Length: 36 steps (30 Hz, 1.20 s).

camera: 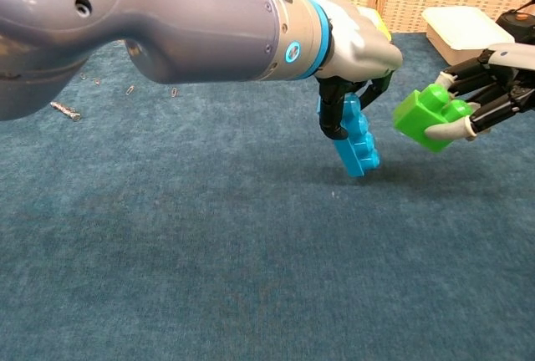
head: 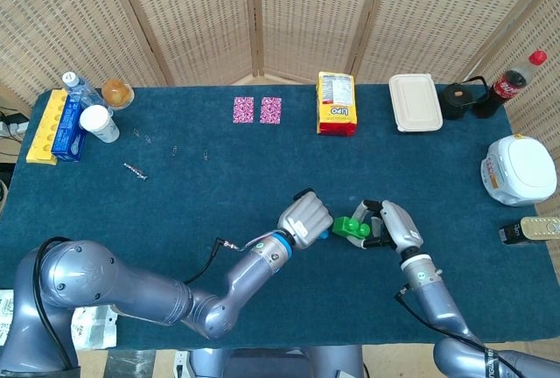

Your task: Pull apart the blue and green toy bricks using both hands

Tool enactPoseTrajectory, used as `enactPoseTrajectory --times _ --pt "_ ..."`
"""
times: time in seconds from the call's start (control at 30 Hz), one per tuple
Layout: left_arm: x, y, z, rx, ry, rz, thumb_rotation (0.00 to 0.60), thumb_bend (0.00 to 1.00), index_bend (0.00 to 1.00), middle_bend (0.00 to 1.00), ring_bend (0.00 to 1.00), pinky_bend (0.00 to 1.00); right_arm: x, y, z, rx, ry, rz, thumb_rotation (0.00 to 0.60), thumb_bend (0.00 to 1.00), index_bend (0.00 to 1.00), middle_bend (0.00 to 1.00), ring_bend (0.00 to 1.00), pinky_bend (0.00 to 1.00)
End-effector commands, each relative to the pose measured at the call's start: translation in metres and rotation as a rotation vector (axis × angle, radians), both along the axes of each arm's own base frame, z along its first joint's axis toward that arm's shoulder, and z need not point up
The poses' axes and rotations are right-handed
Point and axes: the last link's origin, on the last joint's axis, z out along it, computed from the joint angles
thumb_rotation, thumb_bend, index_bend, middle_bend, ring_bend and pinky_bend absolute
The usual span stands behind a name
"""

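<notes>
The two bricks are apart, with a gap between them. My left hand [camera: 355,48] [head: 304,218] grips the blue brick [camera: 357,137], which hangs down from its fingers above the cloth. In the head view only a sliver of that blue brick [head: 325,232] shows. My right hand [camera: 493,94] [head: 394,225] holds the green brick [camera: 428,114] [head: 353,228] in its fingertips, just to the right of the blue one and also off the table.
Blue cloth table [head: 219,185]. At the back stand a yellow snack box [head: 337,103], a white lunch box [head: 416,102], a cola bottle [head: 510,83] and two pink cards [head: 257,109]. A white cooker [head: 519,169] sits far right; bottles and boxes [head: 74,120] far left. Paper clips [camera: 129,90] lie scattered.
</notes>
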Motion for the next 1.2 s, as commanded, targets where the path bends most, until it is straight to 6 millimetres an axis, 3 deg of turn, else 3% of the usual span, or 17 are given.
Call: enactPoseTrajectory --times 0.03,0.4,0.67,0.93,1.2 --pt "-0.001 0.002 0.003 0.006 -0.006 0.003 0.484 0.45 0.72 0.6 0.49 0.46 -0.004 -0.002 0.004 -0.013 0.007 -0.008 0.6 0.26 0.64 0.69 0.77 0.55" --pt "-0.023 0.016 0.034 0.063 -0.043 0.033 0.489 0.45 0.72 0.6 0.49 0.46 -0.016 -0.004 0.01 0.017 0.152 0.05 0.6 0.26 0.63 0.67 0.71 0.53" --pt "-0.05 0.023 0.067 0.098 -0.104 0.095 0.483 0.45 0.72 0.6 0.49 0.46 -0.018 -0.004 -0.006 0.084 0.324 0.142 0.6 0.26 0.53 0.55 0.56 0.42" --pt "-0.076 0.022 0.076 0.098 -0.158 0.167 0.49 0.45 0.72 0.6 0.49 0.46 -0.018 -0.004 -0.018 0.098 0.406 0.169 0.6 0.26 0.4 0.43 0.44 0.34" --pt "-0.095 0.019 0.078 0.098 -0.22 0.218 0.49 0.44 0.72 0.6 0.49 0.46 -0.012 -0.005 -0.004 0.052 0.398 0.167 0.6 0.26 0.32 0.35 0.37 0.3"
